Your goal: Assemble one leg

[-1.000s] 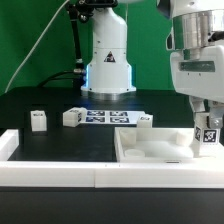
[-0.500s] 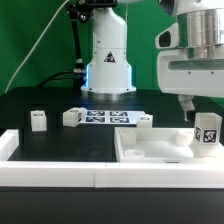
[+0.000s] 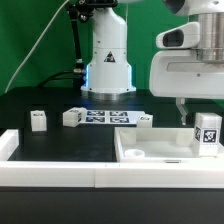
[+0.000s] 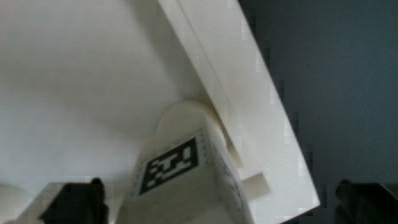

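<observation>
Small white block-like leg (image 3: 208,131) with a black-and-white tag stood upright in the corner of the large white rimmed panel (image 3: 150,152), at 3 o'clock in the exterior view. The arm's gripper (image 3: 189,106) hung around the leg's top, jaws apart and empty, one on either side of the leg. Three more small white legs (image 3: 38,120) sat on the black worktop (image 3: 60,142) near the marker board (image 3: 105,118). Wrist view: leg (image 4: 183,160) against the panel rim (image 4: 222,80).

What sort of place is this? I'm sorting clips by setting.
Most likely a robotics lab test bench: a green backdrop hangs behind a black table, a flat white marker board carrying square tags lies on it, and small white tagged leg blocks sit beside a large white rimmed panel.
</observation>
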`<state>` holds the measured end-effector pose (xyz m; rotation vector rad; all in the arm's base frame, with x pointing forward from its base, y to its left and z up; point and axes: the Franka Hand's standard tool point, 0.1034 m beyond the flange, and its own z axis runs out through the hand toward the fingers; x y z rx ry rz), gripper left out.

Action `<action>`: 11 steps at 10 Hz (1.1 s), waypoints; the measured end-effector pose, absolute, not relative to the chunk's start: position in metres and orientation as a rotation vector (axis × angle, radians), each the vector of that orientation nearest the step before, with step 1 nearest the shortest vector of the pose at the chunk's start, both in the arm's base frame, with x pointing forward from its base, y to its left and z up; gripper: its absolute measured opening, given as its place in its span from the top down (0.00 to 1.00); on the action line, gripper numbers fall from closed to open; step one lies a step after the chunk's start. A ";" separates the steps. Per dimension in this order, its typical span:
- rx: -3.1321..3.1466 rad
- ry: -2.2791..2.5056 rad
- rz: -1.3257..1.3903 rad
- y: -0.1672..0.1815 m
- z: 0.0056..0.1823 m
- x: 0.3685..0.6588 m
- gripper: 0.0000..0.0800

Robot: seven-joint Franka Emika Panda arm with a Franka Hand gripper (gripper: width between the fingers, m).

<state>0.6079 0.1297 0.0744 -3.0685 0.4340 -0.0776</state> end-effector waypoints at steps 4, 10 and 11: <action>-3.116 0.010 -0.083 0.124 0.076 0.610 0.19; -3.119 0.015 -0.083 0.122 0.076 0.610 0.64; -3.118 0.026 -0.082 0.122 0.076 0.610 0.64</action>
